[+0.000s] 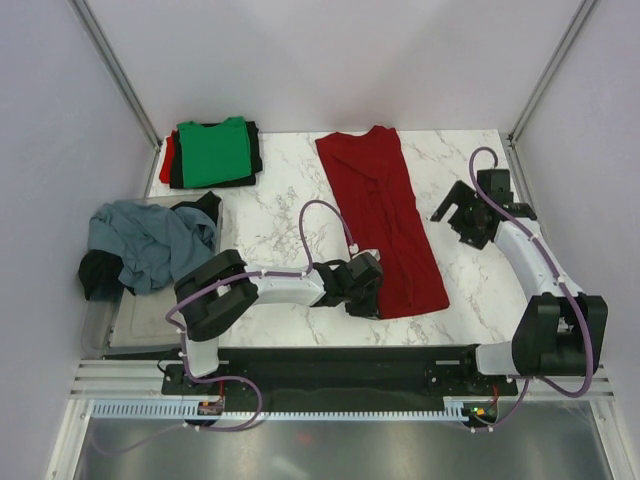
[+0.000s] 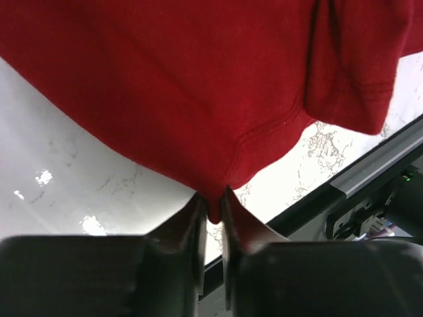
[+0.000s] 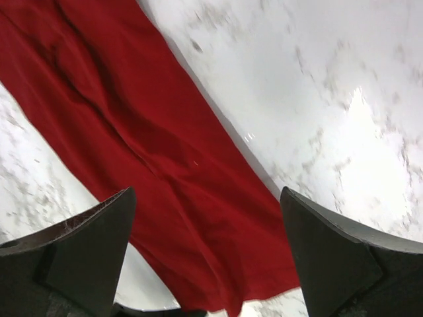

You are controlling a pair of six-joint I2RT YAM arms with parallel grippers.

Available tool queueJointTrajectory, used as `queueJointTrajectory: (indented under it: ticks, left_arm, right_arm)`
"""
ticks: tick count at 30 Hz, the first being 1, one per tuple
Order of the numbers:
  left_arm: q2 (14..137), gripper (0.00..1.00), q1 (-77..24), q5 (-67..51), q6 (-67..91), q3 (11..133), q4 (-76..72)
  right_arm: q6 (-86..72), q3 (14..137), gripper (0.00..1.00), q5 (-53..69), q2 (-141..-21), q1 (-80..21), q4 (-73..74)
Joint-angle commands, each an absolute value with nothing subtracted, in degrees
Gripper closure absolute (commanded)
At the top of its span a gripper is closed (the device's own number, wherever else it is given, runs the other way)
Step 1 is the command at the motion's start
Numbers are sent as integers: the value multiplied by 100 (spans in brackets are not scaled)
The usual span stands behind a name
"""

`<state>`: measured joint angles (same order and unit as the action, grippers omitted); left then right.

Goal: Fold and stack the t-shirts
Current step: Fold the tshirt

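Left gripper: clamped on near hem corner of red shirt, whose long axis runs near to far. Right gripper: spread wide, hovering beside shirt's right edge.

No legible text, label, brand, number or sign appears on any surface in these views.

open table between red shirt and stack; tub perhaps crowds left.
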<state>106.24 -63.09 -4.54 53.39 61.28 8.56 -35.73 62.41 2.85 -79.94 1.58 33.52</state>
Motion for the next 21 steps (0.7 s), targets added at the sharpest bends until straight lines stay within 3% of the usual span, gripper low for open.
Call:
queueJointTrajectory:
  ticks: [1,3,6,9,14,16,20,21]
  left_arm:
    - [10916,82,-6354,-132,5598,6179,931]
    - [10741,92,-6354,-18,5625,6117,1063]
    - [10198,97,-6354,402,5608,5951,1511]
    - [9626,98,-6346,763,5660,5512,1810]
    - [8649,95,-6354,914,5853,4826,2092]
    - [8439,88,-6354,835,5985,4572,2118]
    - [8175,41,-6398,694,6108,4342,2153]
    - [8069,35,-6416,729,6143,4298,2162]
  right_arm:
    - [-3375,5705,2,430,-7621,167,3393]
    - [-3384,5301,2,518,-7402,167,3393]
    - [-3410,4791,2,518,-7024,150,3507]
    - [-3542,4273,2,554,-6629,35,3603]
    - [-4251,3421,2,562,-6092,-1070,3621]
    - [-4551,3209,2,563,-5854,-1596,3569]
    - [-5149,2840,4,484,-5468,-2240,3550]
    - [-5194,2795,4,431,-5406,-2328,3577]
